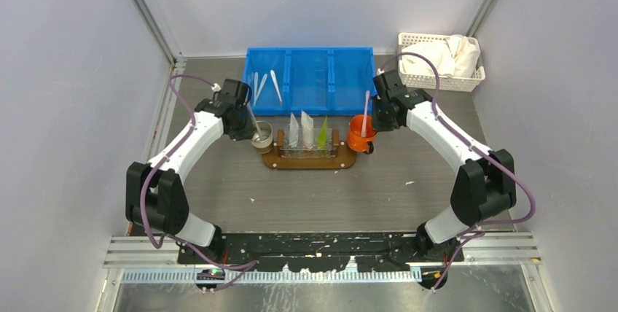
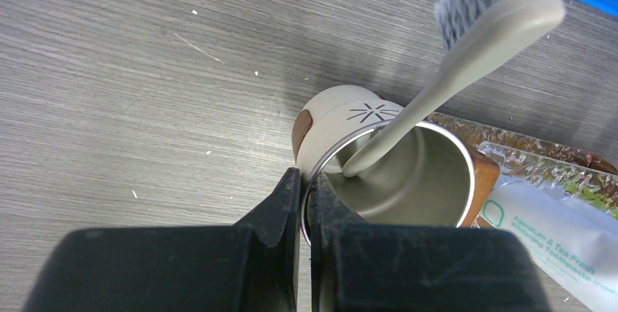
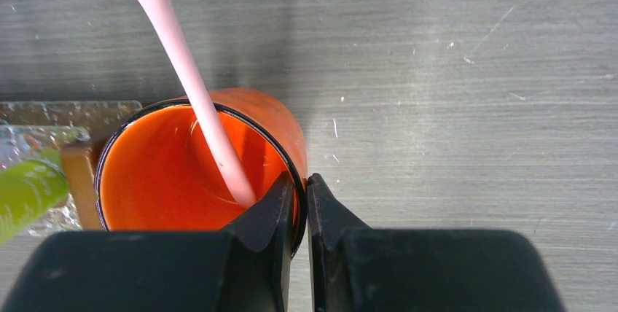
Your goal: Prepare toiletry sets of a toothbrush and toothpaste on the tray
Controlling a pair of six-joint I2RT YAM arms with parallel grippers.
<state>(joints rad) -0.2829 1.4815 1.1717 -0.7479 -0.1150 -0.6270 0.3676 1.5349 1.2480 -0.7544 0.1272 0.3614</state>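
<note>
While the left gripper point(image 2: 306, 189) pinched a beige cup point(image 2: 337, 119), white toothpaste point(image 2: 548, 240) right of it read "Tea Fresh"; the right gripper point(image 3: 299, 189) pinched an orange cup point(image 3: 149, 181).

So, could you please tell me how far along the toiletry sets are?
Done: three toothpaste tubes stand on the tray, and a toothbrush stands in each cup. In hand: the left end effector pinches the beige cup, the right end effector the orange cup, both by the rim, at the tray's ends. Left: probably seating both cups; spare toothbrushes lie in the blue bin.
</note>
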